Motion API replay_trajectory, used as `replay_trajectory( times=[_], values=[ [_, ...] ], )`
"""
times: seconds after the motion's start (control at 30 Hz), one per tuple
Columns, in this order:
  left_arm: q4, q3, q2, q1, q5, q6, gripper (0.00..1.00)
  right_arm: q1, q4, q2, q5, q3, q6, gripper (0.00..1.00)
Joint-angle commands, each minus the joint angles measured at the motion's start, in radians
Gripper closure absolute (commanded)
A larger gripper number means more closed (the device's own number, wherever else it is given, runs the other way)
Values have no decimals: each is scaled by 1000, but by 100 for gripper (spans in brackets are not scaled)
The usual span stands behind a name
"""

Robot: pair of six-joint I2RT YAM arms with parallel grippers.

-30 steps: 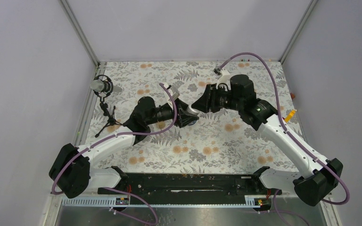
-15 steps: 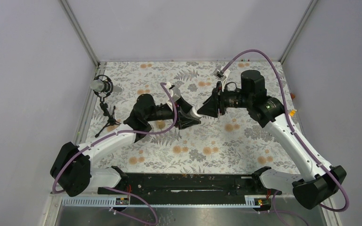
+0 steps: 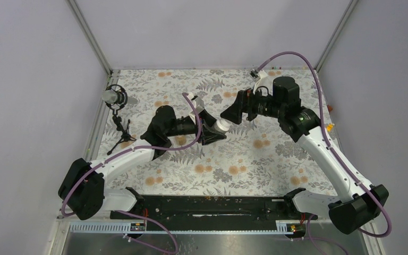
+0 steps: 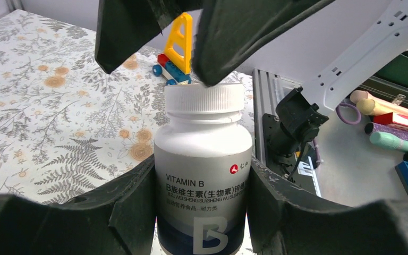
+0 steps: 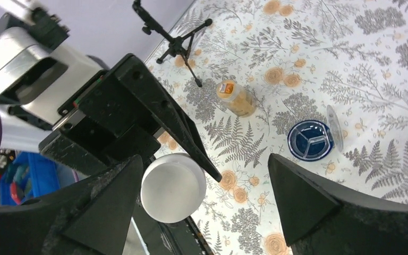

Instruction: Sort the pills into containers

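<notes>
My left gripper [image 4: 201,172] is shut on a white bottle [image 4: 203,180] labelled Vitamin B and holds it off the table. Its white cap [image 4: 204,98] is on. In the top view this container [image 3: 221,126] points right, toward my right gripper [image 3: 231,113]. In the right wrist view my right gripper [image 5: 204,172] is open, and the cap [image 5: 173,187] sits close to its left finger, apart from the right one. An amber bottle [image 5: 236,99] with an orange cap stands upright on the flowered table. The pills are out of view.
A round blue divided dish [image 5: 309,139] with a clear lid [image 5: 333,127] beside it sits on the cloth. A microphone on a small tripod [image 3: 116,100] stands at the far left. A colourful toy-brick piece [image 4: 176,53] lies near the table's right edge.
My right gripper has opened wide and drawn back a little from the white cap. The left gripper keeps the bottle, almost unmoved.
</notes>
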Motion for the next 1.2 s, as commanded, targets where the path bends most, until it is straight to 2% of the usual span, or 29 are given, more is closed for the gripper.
replay_trajectory(
  times=[0.0,0.13,0.23,0.43,0.5,0.6,0.7,0.87,1.0,1.17],
  values=[
    [50,3,-11,2,-81,-1,100,50,-2,21,160,35,145,5],
    [43,0,-10,0,-131,-5,100,82,39,19,162,9,216,11],
    [28,0,-11,1,-155,-4,100,83,8,20,165,20,220,20],
    [26,-6,-14,1,-158,-7,100,84,-42,25,152,51,212,52],
    [26,-7,-14,1,-150,-9,100,82,-57,25,152,63,196,60],
    [6,-11,-18,2,-122,5,100,78,-69,11,156,70,148,62],
    [-39,-4,-25,3,-90,21,100,31,-109,13,11,101,99,62],
    [-61,14,-25,4,6,15,100,20,-247,1,-67,173,-60,66],
    [-55,30,-20,4,111,-12,100,21,-219,-57,-159,132,-182,68],
    [0,31,-18,4,194,-62,100,21,-105,-133,-165,49,-252,72]
  ],
)
